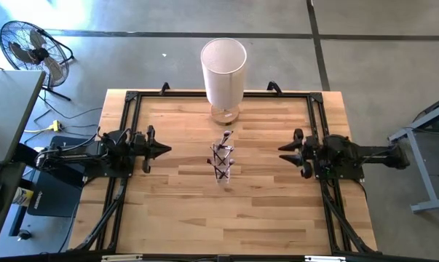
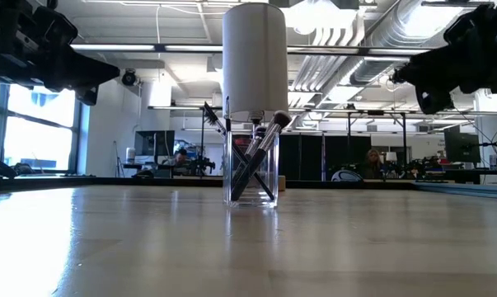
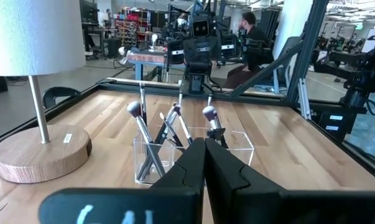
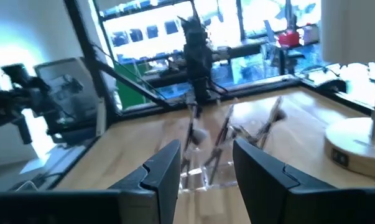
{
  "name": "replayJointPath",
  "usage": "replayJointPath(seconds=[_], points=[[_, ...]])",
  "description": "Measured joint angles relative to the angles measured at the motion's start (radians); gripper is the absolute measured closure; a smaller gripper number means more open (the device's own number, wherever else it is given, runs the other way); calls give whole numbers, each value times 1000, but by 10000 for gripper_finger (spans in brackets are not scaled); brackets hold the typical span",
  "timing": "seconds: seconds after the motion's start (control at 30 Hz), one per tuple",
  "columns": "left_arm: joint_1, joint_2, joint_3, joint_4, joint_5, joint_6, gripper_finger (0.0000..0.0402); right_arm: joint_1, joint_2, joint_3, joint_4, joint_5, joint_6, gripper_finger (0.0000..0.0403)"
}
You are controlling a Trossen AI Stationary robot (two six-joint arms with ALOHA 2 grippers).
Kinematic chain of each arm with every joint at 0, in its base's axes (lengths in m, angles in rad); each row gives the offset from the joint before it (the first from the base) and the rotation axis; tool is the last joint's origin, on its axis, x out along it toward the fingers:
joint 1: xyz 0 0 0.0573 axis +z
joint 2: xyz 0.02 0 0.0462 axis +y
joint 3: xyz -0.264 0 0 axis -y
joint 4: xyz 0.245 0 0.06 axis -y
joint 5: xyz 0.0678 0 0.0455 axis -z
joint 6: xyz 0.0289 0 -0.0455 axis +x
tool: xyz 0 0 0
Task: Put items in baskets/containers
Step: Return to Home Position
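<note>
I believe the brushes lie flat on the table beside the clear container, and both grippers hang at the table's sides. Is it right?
Not quite: the low view shows the brushes standing inside the clear container. The left gripper and right gripper do hang at the sides.

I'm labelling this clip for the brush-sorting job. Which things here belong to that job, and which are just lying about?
Part of the job:
- brushes, standing in the cup
- clear cup, mid-table
- left gripper, shut, at the table's left side
- right gripper, open, at the right side

Just lying about:
- lamp, at the table's back edge
- fan, on the floor
</note>
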Motion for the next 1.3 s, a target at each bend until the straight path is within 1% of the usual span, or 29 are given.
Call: replayJointPath(seconds=[0.13, 0.33, 1.3], points=[[0, 0, 0, 1, -1, 0, 399, 0, 15, 0, -20, 21, -2, 261], [0, 0, 0, -1, -8, 0, 399, 2, 42, 0, -23, 20, -16, 260], [0, 0, 0, -1, -6, 0, 399, 2, 44, -1, -17, 37, -21, 261]])
